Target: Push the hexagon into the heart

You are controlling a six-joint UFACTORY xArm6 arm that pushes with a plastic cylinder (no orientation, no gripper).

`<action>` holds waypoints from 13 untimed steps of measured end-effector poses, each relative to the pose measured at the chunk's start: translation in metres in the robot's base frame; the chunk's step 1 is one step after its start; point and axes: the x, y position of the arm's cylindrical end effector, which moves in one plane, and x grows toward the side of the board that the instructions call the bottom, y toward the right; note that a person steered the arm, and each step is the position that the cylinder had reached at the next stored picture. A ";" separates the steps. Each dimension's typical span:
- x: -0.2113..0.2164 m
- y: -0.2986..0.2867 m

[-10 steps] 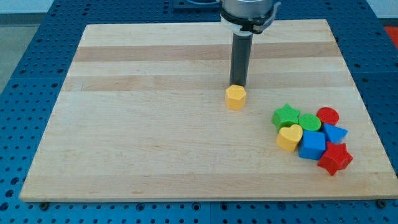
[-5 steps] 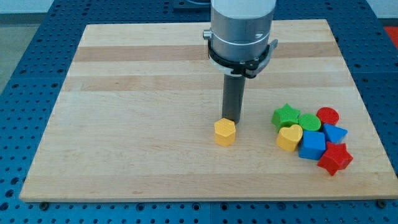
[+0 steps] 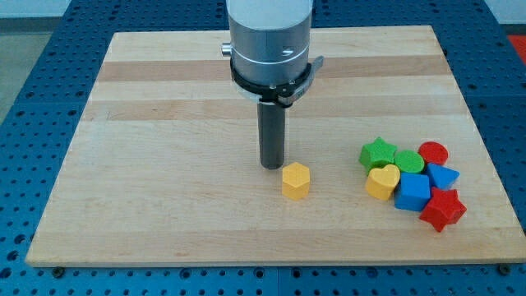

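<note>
My tip (image 3: 272,167), a bare rod holding nothing, stands just to the view's upper left of the yellow hexagon (image 3: 296,180), apparently a hair clear of it, though contact cannot be ruled out. Over the last second it swung from the hexagon's top side round to its left, the hexagon having slid down and leftward meanwhile. The hexagon lies well left of the yellow heart (image 3: 382,182) at the cluster's edge, so a rightward push now seems set up.

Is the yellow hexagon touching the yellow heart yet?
No. The yellow hexagon sits apart from the yellow heart, bare board between them.
</note>
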 end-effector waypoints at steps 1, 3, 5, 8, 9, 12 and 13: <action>0.001 0.019; 0.017 0.025; 0.027 -0.016; 0.047 0.001; 0.052 0.020; 0.063 0.071; 0.063 0.084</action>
